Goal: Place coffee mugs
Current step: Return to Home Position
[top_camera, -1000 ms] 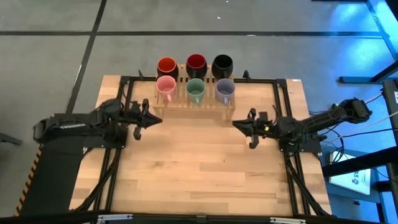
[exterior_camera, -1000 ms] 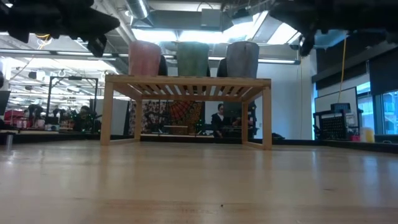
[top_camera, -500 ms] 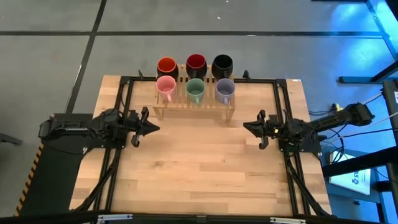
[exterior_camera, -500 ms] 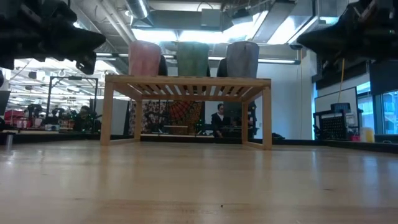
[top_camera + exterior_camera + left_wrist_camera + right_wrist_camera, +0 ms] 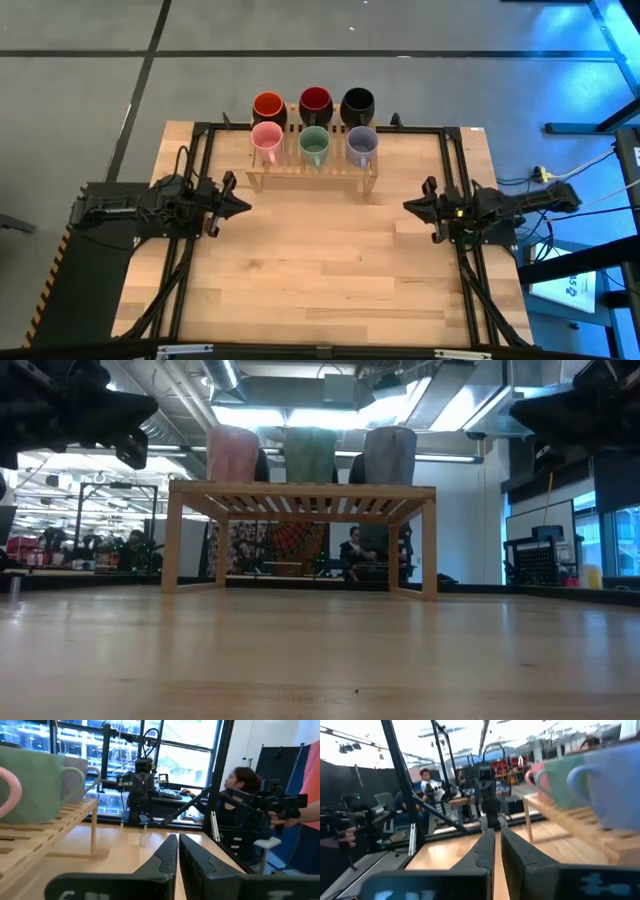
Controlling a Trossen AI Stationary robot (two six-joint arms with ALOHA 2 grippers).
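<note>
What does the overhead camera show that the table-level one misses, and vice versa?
Only the high view plainly shows the orange mug, dark red mug and black mug, and the left tool and right tool, both shut, at the table's sides. Only the low view shows a seated person beyond the shelf. Both show the pink mug, green mug and lavender mug on that shelf.

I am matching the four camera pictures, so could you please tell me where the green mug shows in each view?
High view: green mug, upper centre, middle of the nearer row.
Low view: top centre, on the wooden shelf.
Left wrist view: far left edge.
Right wrist view: upper right.
Shared landmark: the wooden shelf under it.
</note>
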